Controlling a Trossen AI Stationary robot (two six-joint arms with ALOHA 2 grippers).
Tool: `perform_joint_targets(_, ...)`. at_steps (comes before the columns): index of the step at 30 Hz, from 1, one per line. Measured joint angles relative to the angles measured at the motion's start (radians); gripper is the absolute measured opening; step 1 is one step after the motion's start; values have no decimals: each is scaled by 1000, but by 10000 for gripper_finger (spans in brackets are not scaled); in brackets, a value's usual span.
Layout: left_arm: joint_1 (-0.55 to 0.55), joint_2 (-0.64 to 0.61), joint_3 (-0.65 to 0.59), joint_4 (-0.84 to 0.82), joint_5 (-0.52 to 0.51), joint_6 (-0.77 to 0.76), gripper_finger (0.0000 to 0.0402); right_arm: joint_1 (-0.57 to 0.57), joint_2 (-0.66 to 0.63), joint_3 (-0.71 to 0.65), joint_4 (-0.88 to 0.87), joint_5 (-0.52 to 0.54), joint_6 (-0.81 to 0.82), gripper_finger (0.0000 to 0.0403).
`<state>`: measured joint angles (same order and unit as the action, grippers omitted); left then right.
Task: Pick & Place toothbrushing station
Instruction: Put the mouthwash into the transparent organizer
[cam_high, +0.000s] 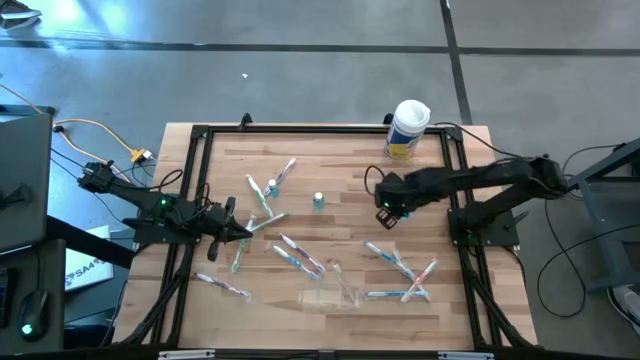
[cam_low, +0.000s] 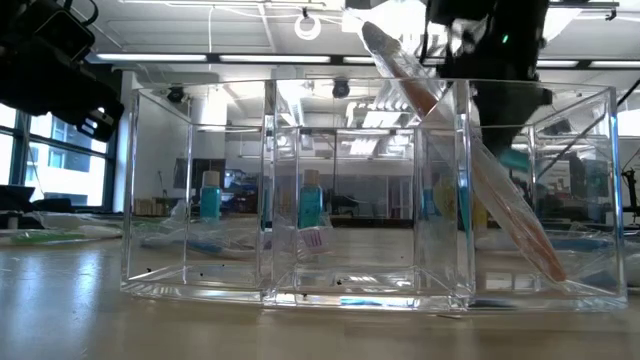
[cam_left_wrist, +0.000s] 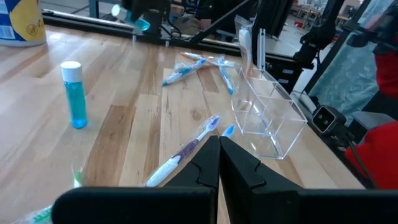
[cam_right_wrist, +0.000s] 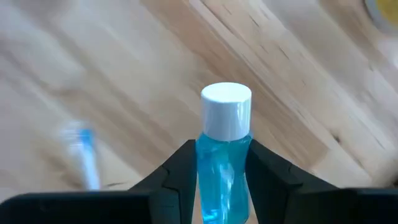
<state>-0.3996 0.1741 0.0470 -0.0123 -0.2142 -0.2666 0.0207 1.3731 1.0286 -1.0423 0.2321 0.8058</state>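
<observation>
Right wrist view shows the right tool (cam_right_wrist: 221, 171) clamped on a small teal bottle (cam_right_wrist: 224, 149), lifted above the counter (cam_high: 340, 170). It should stay clamped until over the clear holder (cam_high: 335, 290), then lower slowly into a free compartment. The left tool (cam_left_wrist: 219, 152), fingers together, waits near scattered toothbrushes (cam_high: 300, 255).

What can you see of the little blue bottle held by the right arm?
The blue bottle is a small, clear tube of blue liquid with a white cap. It is tilted well over and clamped between the jaws of the right gripper, which press on its body below the cap. It hangs above the wooden table, near the middle and short of the white canister. No label shows.
</observation>
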Motion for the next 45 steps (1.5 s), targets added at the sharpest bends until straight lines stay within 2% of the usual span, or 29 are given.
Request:
perform_joint_targets(5,0,0,-1,42,20,-27,3,139,-96,0,146,43,12,101)
perform_joint_targets(10,0,0,-1,118,48,-22,3,260,-142,0,314,116,-45,90)
perform_joint_targets(15,0,0,-1,205,47,12,3,332,-176,1,407,212,-86,89)
perform_joint_targets(19,0,0,1,249,29,61,9,369,-178,1,491,229,-154,88)
perform_joint_targets(23,0,0,1,257,13,64,52,391,-177,1,570,228,-218,88)
perform_joint_targets(28,0,1,2,289,16,89,145,406,-183,1,637,227,-278,87)
perform_joint_targets(33,0,0,2,452,175,181,231,406,-183,1,756,179,-380,86)
perform_joint_targets(36,0,0,4,537,263,220,263,406,-174,1,871,122,-471,76)
perform_joint_targets(38,0,2,5,553,275,235,275,406,-172,1,940,78,-534,61)
perform_joint_targets(42,0,62,5,583,189,226,280,405,-159,1,1080,46,-603,28)
perform_joint_targets(45,0,192,5,621,33,151,280,400,-147,1,1154,33,-644,9)
